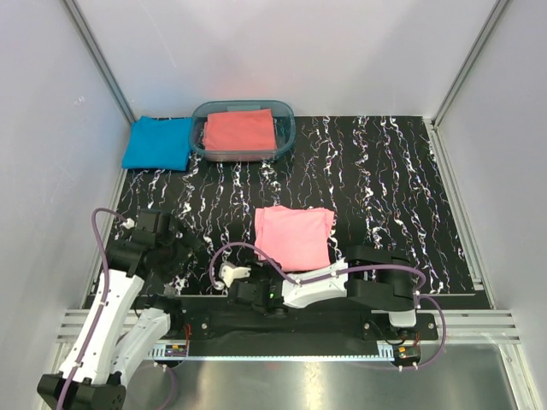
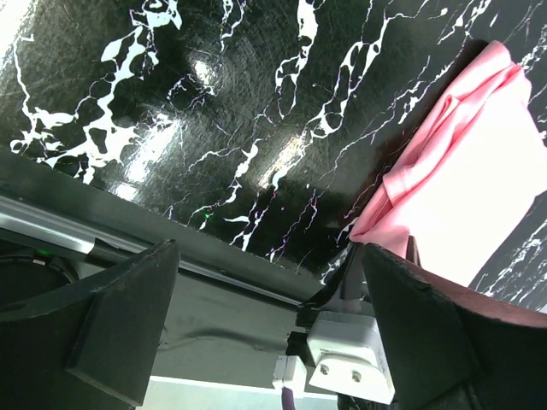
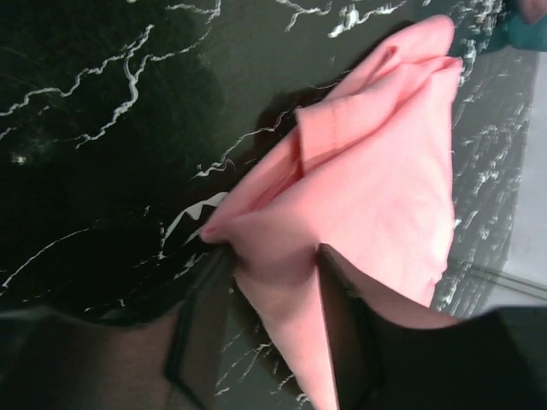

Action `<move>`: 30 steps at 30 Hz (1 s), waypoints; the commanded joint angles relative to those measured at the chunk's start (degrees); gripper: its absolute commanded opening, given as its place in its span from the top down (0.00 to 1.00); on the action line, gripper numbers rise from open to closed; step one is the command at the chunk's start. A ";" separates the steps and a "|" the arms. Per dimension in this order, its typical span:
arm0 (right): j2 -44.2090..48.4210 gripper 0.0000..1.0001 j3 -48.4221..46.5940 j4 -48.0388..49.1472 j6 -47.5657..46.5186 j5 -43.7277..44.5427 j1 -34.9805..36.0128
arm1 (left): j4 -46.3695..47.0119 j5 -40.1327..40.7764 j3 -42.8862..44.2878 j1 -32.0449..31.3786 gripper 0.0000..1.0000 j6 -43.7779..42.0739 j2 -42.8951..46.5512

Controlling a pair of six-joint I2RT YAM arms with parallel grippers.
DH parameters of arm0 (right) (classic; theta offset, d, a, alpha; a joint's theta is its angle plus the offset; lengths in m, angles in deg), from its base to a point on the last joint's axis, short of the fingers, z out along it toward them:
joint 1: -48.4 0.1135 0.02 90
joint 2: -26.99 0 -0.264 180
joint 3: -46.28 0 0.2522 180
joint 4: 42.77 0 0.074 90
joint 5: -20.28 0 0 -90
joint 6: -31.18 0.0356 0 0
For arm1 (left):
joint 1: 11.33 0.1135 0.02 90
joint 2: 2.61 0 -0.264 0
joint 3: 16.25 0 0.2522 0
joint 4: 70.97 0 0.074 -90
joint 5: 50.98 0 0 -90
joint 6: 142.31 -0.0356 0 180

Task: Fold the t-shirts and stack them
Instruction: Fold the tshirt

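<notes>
The black marbled table (image 1: 376,188) is carrying a clear bluish tub (image 1: 286,128) at its far edge, holding the folded coral-red t-shirt (image 1: 241,132). The folded pink t-shirt (image 1: 293,237) is lying near the front middle, and the folded blue t-shirt (image 1: 158,143) is lying just left of the tub. The left gripper (image 2: 269,256) is hanging spread and empty. The right gripper (image 3: 273,256) is framing the pink t-shirt's corner, and whether it is gripping the cloth cannot be told.

Mat (image 1: 385,188) right of the pink shirt (image 1: 293,237): bare up to the right wall (image 1: 504,213), open passage. The strip between pink shirt and tub (image 1: 198,141) is also open. Far-left corner is taken by the blue shirt (image 1: 158,143), just beside the tub. Right arm (image 1: 359,286) lies across the near edge, close along the pink shirt's near hem, and blocks approach there.
</notes>
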 commanded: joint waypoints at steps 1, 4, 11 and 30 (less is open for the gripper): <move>-0.95 0.50 2.41 0.21 0.70 -4.55 -1.78 | 2.51 -0.32 2.16 0.52 0.05 -1.58 -2.85; 1.50 0.72 1.89 -0.31 -0.53 -6.12 -3.89 | 5.76 -6.00 1.72 1.14 0.03 -4.56 -5.83; 8.89 0.93 -0.84 -3.91 -1.86 -11.93 -6.26 | 24.89 -25.43 -3.11 3.42 0.01 -6.07 -15.76; 19.97 1.00 -0.23 -7.34 -0.28 -15.09 -10.57 | 57.70 -39.25 -5.05 -0.96 0.01 14.05 -45.21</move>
